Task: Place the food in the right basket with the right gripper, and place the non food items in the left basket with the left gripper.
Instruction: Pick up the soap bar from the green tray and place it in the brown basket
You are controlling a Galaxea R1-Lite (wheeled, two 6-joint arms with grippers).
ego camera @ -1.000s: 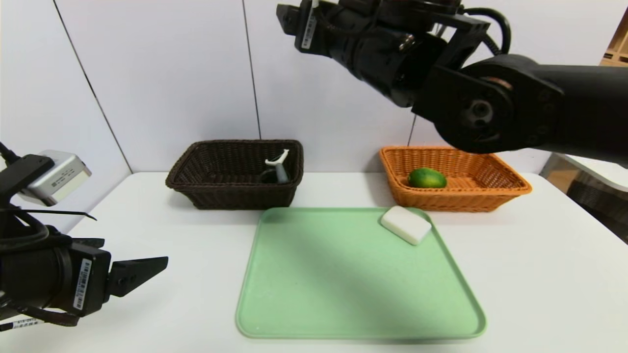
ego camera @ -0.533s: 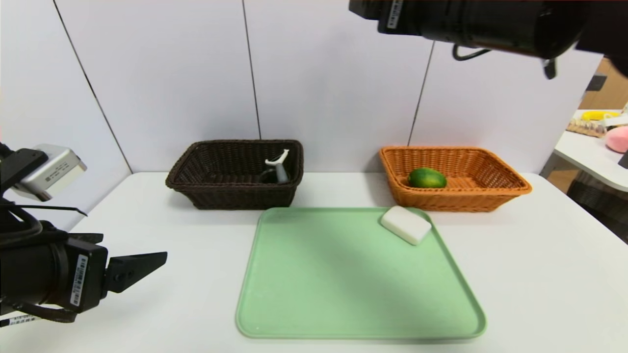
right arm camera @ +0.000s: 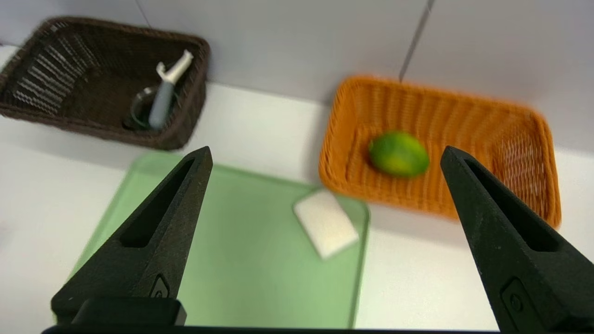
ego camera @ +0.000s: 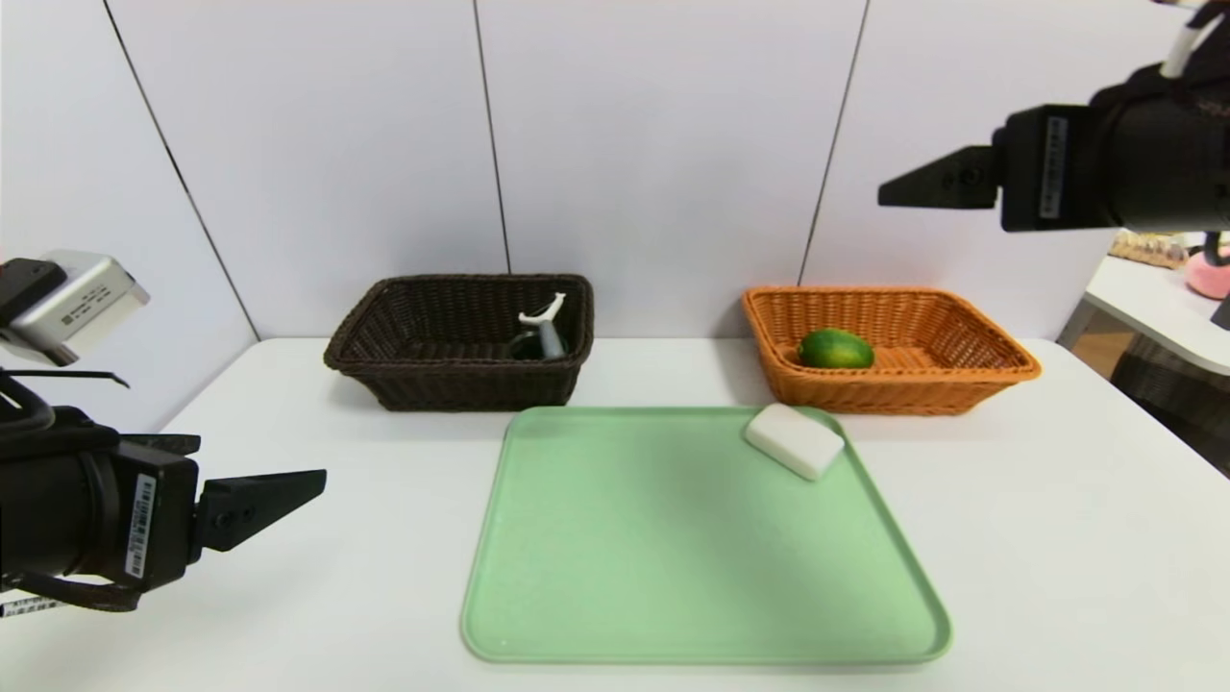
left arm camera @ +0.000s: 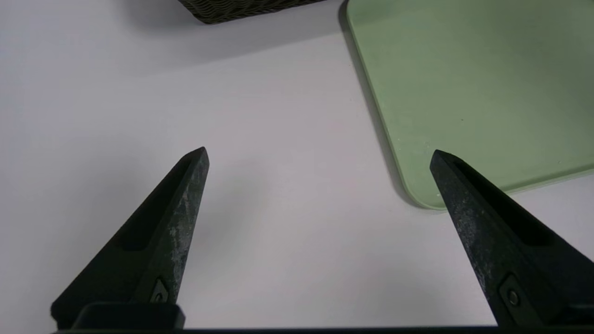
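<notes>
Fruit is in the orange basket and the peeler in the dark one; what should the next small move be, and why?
Probably the right gripper should reach toward the white block. It is the only item left on the tray, at its far right corner, and belongs in the dark basket. The right gripper is open, empty and raised clear.

Bright, even overhead light, soft shadows on the table (ego camera: 1057, 538), motion blur in the right wrist view.
</notes>
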